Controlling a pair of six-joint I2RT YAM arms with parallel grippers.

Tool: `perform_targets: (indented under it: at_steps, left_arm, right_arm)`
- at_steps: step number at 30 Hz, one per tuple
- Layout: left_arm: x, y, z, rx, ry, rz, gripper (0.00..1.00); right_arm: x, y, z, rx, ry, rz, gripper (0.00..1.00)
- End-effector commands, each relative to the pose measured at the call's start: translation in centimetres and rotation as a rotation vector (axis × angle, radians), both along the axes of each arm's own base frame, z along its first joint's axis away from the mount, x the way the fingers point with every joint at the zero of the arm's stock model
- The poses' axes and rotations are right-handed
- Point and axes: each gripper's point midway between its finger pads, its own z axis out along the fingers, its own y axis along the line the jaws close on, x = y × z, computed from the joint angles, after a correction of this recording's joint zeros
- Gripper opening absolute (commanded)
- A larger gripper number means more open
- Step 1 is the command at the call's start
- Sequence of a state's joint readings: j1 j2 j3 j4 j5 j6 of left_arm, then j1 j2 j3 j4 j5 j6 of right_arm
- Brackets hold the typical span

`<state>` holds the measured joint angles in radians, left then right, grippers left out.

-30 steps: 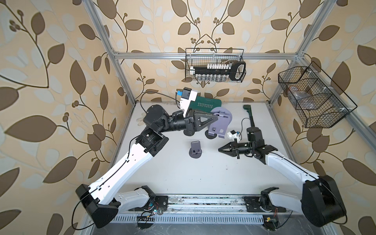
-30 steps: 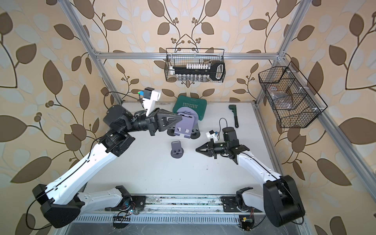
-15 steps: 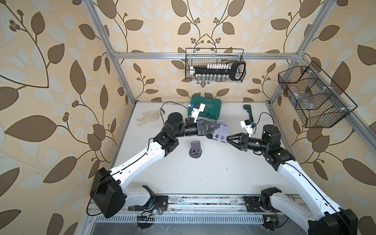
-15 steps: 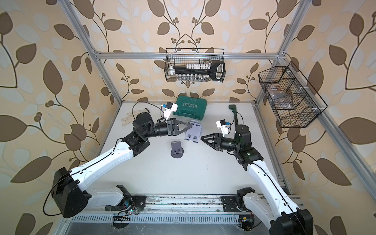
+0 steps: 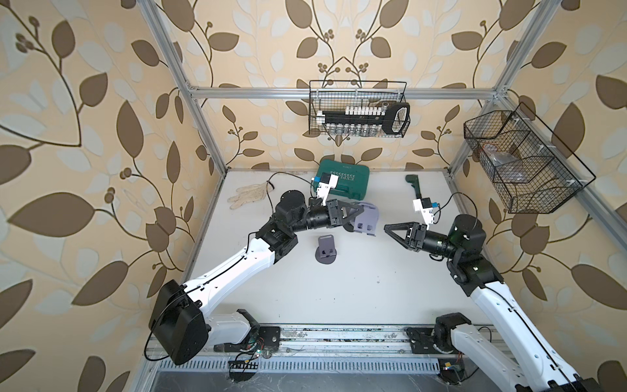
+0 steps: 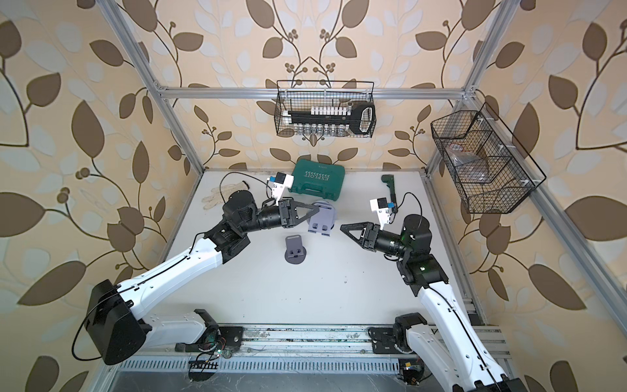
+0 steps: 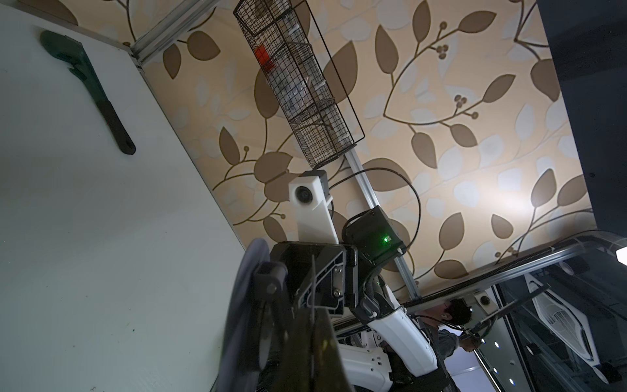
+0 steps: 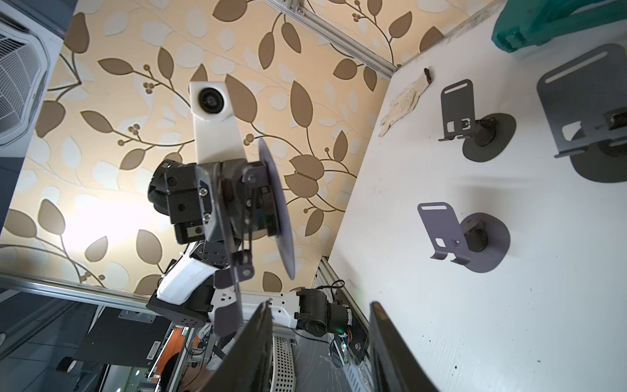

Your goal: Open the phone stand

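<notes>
the left gripper (image 5: 359, 213) is clenched on the lavender phone stand (image 5: 368, 220), holding it clear of the table with its plate jutting past the fingertips. the right gripper (image 5: 388, 227) points at the stand from nearby, jaws parted and empty, the stand just ahead of them, untouched.

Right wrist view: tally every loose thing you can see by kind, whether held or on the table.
phone stands: 4 (three on the table, one in the left gripper)
glove: 1
green case, cut off by the frame edge: 1
Total: 6
</notes>
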<state>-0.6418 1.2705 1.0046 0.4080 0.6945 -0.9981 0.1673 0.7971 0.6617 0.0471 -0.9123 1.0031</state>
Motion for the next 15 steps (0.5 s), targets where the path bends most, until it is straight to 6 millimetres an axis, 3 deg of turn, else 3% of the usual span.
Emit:
perform_targets:
  at_steps: [1,15]
  left_arm:
    - [-0.5,0.3,1.9,-0.051,-0.061,0.003,0.0]
    - [-0.4,0.3,1.6,-0.047,-0.052,0.005,0.0]
  right_arm:
    - [0.3,0.0,-0.1,0.023,0.0,-0.007,0.43]
    - [0.5,2.7,1.4,0.037,-0.057,0.071,0.42]
